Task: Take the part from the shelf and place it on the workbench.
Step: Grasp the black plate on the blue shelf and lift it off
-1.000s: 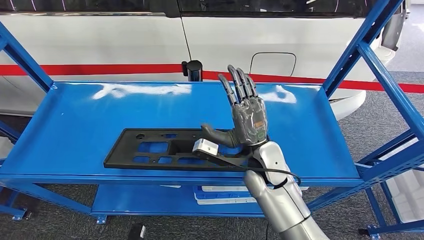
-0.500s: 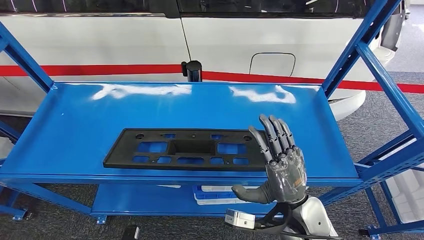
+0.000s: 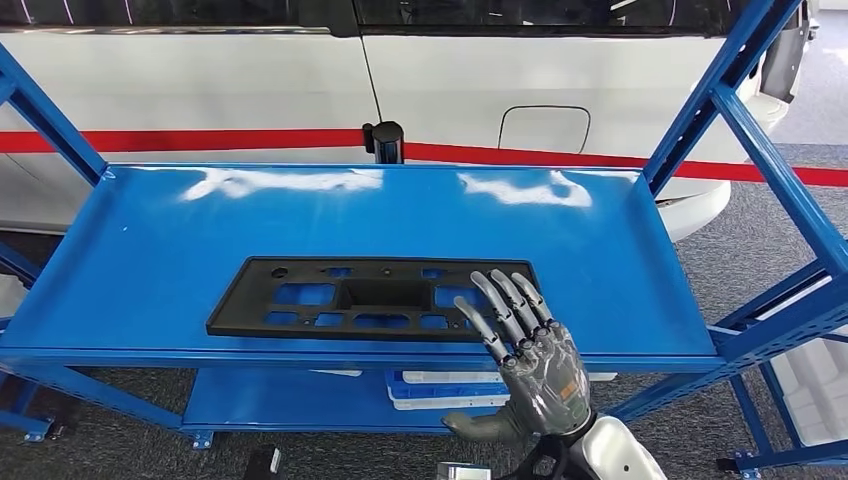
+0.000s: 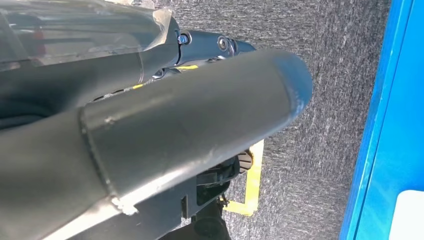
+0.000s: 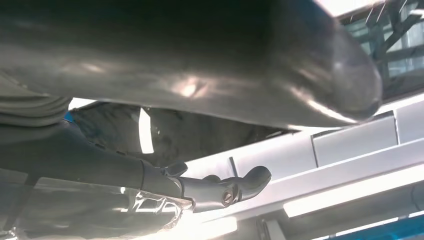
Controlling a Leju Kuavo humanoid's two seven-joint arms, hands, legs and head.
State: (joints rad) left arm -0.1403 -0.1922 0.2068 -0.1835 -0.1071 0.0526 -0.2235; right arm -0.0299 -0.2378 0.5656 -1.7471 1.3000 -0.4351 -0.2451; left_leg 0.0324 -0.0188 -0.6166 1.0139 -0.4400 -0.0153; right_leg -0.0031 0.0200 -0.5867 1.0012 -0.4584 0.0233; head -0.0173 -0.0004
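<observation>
right hand (image 3: 535, 365) spread, holding nothing, low in front of the shelf's near edge, fingertips over the part's right end | part (image 3: 370, 298), flat black plate, lies on the blue shelf (image 3: 150, 250) near its front | left hand: can't tell, thumb (image 4: 200, 115) over grey carpet

The blue shelf (image 3: 150, 250) lies bare all around the flat black part (image 3: 300, 298), open from the front edge. Slanted blue uprights (image 3: 745, 120) hem the right end, near the right hand (image 3: 535, 370), whose fingers are spread over the part's right end.
</observation>
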